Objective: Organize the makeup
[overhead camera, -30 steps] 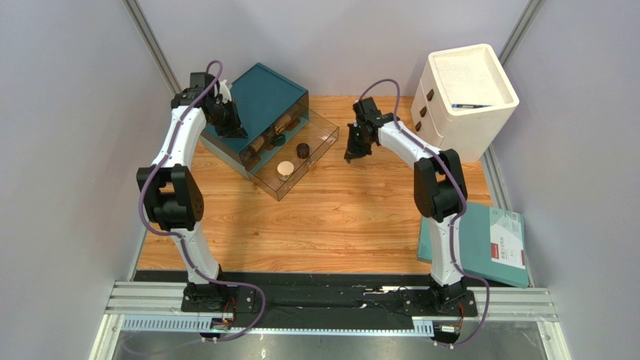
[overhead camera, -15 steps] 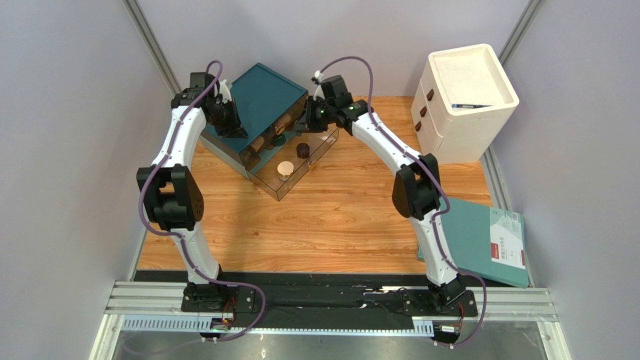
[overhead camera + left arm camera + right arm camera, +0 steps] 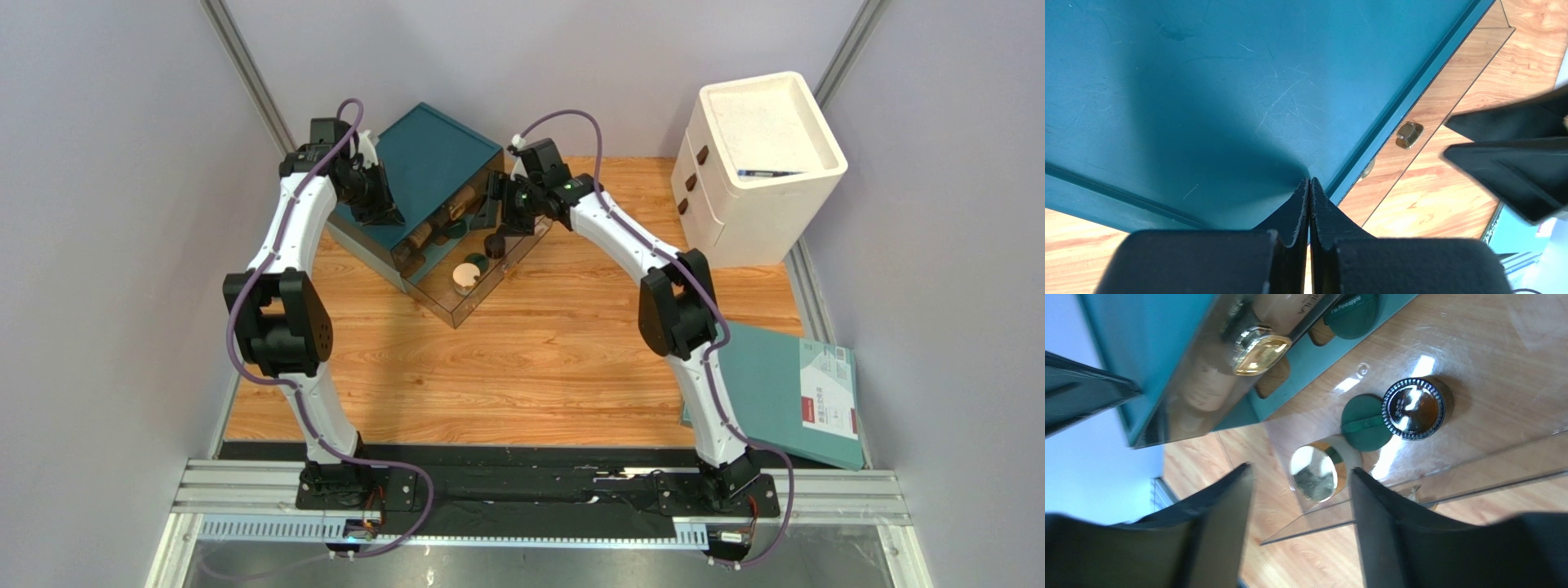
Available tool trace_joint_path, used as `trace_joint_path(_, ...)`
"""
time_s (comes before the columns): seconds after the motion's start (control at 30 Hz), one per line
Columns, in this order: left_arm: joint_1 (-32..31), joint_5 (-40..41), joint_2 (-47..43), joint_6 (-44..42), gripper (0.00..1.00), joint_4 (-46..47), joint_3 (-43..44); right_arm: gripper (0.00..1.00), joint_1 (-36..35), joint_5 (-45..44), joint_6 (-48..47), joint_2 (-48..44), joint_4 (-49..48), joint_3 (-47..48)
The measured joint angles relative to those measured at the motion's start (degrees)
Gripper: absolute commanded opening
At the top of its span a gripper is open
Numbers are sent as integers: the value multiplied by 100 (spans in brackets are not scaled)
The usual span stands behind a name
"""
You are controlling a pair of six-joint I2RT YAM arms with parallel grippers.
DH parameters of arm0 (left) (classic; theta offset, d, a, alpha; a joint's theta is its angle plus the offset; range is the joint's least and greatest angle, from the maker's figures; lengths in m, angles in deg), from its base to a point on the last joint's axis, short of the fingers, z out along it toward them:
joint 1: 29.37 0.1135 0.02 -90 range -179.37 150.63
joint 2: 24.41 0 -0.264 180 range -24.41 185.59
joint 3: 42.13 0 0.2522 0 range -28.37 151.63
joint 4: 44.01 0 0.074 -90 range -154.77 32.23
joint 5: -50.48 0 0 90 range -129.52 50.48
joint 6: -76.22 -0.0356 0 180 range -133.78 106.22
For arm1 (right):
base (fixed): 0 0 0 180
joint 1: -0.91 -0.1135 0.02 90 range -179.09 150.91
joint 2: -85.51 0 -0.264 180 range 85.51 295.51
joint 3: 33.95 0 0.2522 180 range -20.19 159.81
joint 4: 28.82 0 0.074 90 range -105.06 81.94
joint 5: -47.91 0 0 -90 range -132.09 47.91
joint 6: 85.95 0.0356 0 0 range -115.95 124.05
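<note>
Right tool [image 3: 1298, 476] released, gold compact [image 3: 1313, 472] just below, framed between jaws; left tool [image 3: 1309, 195] clenched, empty.

The drawer box [image 3: 429, 165] stands at the far left of the table [image 3: 552, 368]. Its drawer [image 3: 525, 249] is pulled out toward the near right. Three items sit in the drawer: the round compact [image 3: 1314, 471] nearest the front, the round jar [image 3: 1413, 408] behind it, and the flat round piece [image 3: 1364, 424] between them, against the jar. Inside the box, behind the drawer, bottles [image 3: 432, 228] lie on their sides. The drawer cabinet [image 3: 761, 184] stands at the far right corner, with a pen [image 3: 770, 173] on its top. A flat pack [image 3: 785, 392] lies nearer along the right edge, partly off the table.
</note>
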Motion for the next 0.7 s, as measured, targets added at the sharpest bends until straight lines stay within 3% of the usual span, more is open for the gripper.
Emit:
trace_joint_path(0.03,0,-2,0,0,0,0,0,23,31,2,50,-120,-94,-136)
trace_joint_path(0.07,0,-2,0,0,0,0,0,4,70,20,116,-278,-203,-323)
trace_joint_path(0.1,0,-2,0,0,0,0,0,0,114,26,136,-404,-256,-468)
trace_joint_path(0.37,0,-4,0,2,0,2,2,0,826,400,774,-1434,-1202,-2286)
trace_joint_path(0.7,0,-2,4,2,0,-7,22,0,1095,907,1300,-1231,-1259,-3150)
